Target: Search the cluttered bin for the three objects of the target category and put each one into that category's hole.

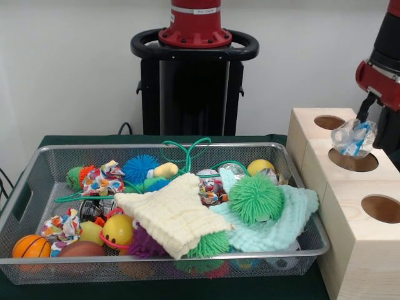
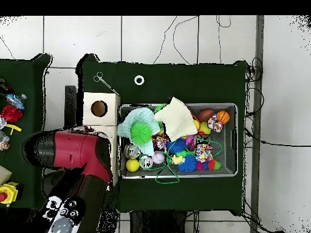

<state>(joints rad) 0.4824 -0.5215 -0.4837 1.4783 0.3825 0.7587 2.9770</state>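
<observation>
the fingers (image 1: 364, 122) pinch a crumpled clear wrapper with blue print (image 1: 354, 139), which hangs just above the middle hole (image 1: 353, 160) of the wooden box (image 1: 350, 231), slightly toward its far rim. to do this well, centre the wrapper over the opening and lower it before letting go, since so light a thing may catch on the edge. the wire bin (image 1: 19, 209) beside the box is full of balls and cloths.

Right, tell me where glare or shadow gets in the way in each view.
Front view: even light, soft shadow under the wire bin, slight shine on the crinkly bundle at the gripper. Overhead view: the arm hides the gripper and most of the wooden box.
</observation>
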